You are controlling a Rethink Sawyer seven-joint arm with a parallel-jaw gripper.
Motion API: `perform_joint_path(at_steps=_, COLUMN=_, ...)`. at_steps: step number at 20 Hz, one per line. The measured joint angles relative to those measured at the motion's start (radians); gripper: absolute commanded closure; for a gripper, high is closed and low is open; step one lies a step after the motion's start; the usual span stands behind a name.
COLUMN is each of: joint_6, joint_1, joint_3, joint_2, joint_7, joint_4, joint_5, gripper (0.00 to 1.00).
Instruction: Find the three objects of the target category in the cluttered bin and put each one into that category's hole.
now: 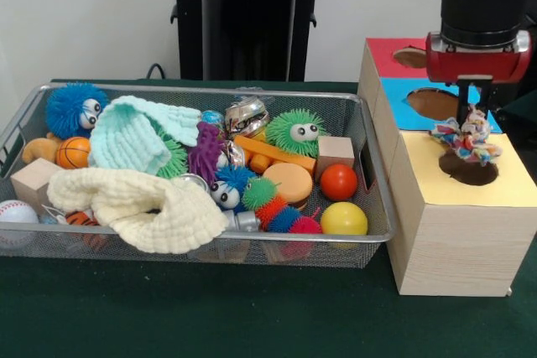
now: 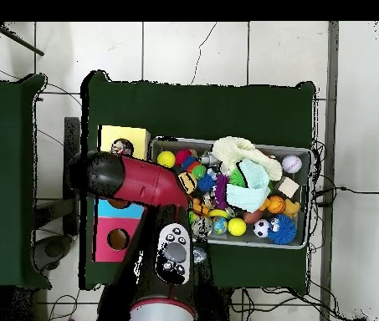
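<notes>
Front view: red-and-black arm w/ gripper is seen at upper right of frame, hung over a pale wooden box w/ red, blue and yellow top panels, each w/ a dark hole. Gripper fingers are clamped on a multicoloured knotted fabric toy, held just above the hole in the yellow panel, nearest the frame bottom.

Silver wire-mesh bin is set at centre-left on a dark green table, just beside the box. Inside are seen: cream knit cloth at lower left, mint-green knit cloth above it, blue fuzzy ball w/ eyes at upper left, green spiky ball w/ eyes, red ball, yellow ball, small basketball, baseball and a wooden cube.

Overhead view: arm is laid across the box at centre-left; the toy is largely hidden under it.
</notes>
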Motion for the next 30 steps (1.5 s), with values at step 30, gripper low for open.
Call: perform_joint_path(at_steps=30, joint_6=-0.065, joint_1=-0.024, joint_3=-0.001, joint_2=0.074, joint_7=0.000, joint_4=-0.090, joint_5=-0.026, gripper=1.00)
